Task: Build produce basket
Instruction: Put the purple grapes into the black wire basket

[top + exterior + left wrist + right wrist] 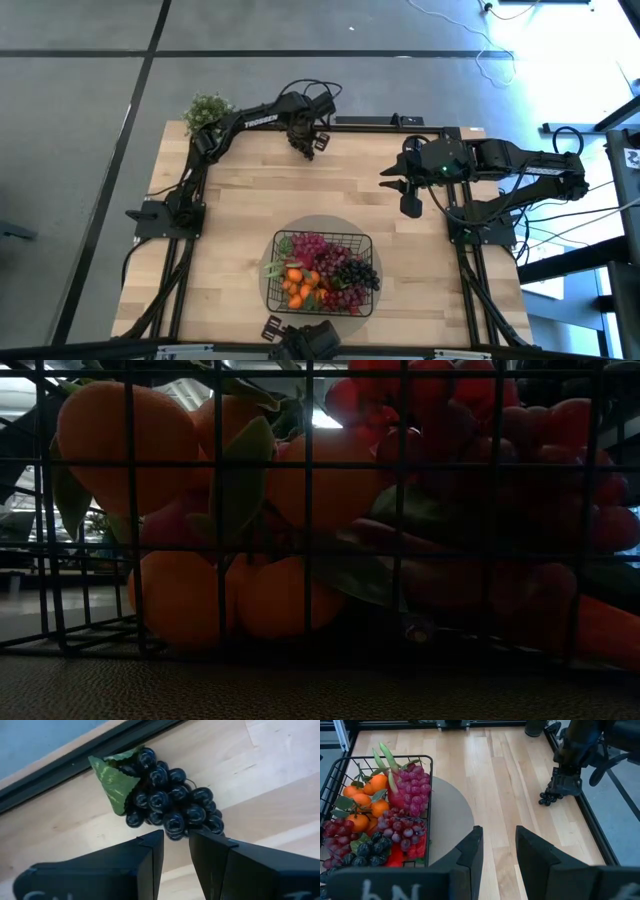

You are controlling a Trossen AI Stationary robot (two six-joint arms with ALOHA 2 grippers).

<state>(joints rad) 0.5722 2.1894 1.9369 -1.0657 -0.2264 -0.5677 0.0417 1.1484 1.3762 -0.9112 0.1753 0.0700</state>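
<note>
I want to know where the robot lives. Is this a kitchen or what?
Probably a robot lab, not a kitchen: two arms are bolted to a wooden table, cables trail beside it, and toy produce fills a wire basket.

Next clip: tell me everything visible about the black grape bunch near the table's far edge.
The black grape bunch is a cluster of glossy, plastic-looking dark berries with one green veined leaf at its stem end. It lies on the light wooden table beside the dark rail along the far edge, outside the basket. The left end effector sits right over it, fingers slightly parted; contact is unclear.
</note>
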